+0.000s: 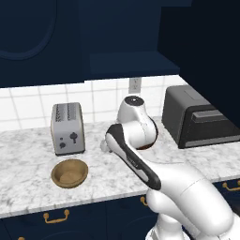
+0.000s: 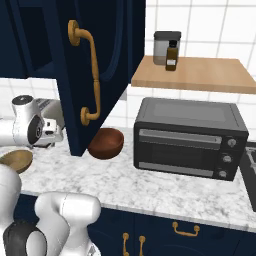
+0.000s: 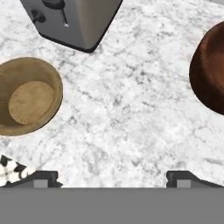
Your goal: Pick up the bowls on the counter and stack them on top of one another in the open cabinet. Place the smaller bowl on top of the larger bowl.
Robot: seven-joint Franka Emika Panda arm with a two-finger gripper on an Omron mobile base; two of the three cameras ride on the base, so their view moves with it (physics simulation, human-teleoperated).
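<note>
In the hand view the gripper (image 3: pixel 112 177) hangs over bare counter (image 3: pixel 127 118), its 2 fingertips spread wide and holding nothing. The smaller bowl (image 3: pixel 27 97) sits left; the larger bowl (image 3: pixel 212 70) right; the toaster (image 3: pixel 72 19) upper left.

Tan bowl (image 3: pixel 28 97) and dark bowl (image 3: pixel 211 68) upright, well apart on counter (image 3: pixel 131 113).

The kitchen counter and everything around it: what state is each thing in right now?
Smaller bowl: upright, empty, on the counter.
Larger bowl: upright on the counter, not yet moved.
Gripper: open, holding nothing, above the bare counter between the bowls.
Toaster: slots empty.
Toaster oven: door closed.
Cabinet door: swung open.
</note>
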